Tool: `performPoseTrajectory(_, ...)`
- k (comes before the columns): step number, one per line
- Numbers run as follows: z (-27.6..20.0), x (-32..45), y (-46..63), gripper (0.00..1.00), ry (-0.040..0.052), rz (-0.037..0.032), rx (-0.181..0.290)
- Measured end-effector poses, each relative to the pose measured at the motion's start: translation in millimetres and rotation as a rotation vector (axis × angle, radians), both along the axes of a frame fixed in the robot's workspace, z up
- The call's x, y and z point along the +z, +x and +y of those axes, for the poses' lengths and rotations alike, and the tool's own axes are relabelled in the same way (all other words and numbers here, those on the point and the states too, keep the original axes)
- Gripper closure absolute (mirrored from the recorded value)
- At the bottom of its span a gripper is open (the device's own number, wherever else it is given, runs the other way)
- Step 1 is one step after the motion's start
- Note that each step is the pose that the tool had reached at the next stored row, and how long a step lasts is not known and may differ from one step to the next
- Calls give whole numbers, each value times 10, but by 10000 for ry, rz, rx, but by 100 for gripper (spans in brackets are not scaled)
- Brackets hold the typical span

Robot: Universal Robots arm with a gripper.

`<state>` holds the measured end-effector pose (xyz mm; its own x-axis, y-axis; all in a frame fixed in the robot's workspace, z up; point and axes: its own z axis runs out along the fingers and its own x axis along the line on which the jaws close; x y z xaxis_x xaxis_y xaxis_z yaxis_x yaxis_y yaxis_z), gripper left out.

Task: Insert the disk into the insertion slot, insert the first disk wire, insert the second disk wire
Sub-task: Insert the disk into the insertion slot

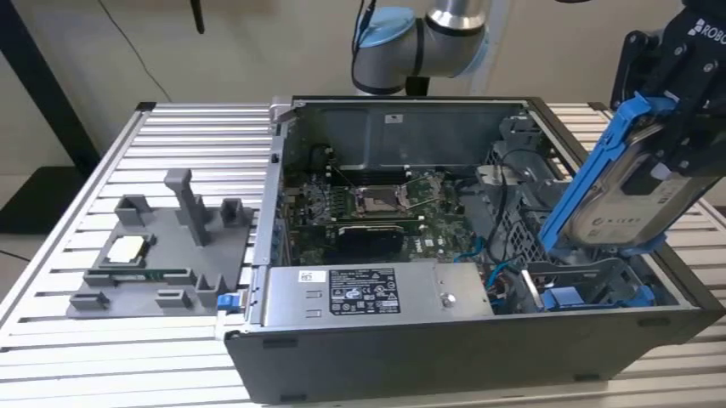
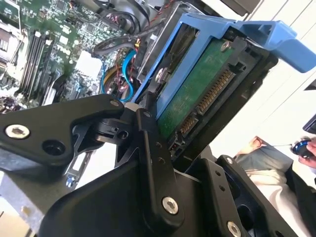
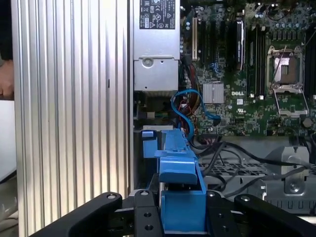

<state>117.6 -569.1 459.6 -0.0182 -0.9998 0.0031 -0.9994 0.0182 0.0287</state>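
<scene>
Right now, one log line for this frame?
gripper: shut on disk | disk: tilted, lifted over the open computer case, not inserted

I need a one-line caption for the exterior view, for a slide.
The gripper holds the disk tilted above the open computer case, which lies on the slatted table.

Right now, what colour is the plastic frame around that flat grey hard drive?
Bright blue frame, clearest in the exterior view.

Grey-silver, blue-framed disk [image 1: 631, 217], white label showing, steeply tilted, aloft over the case [image 1: 454, 357] edge at the exterior view's right.
</scene>
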Motion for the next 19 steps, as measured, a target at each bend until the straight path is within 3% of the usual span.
performPoseTrajectory(19,0,-79,0,67,1,-7,1)
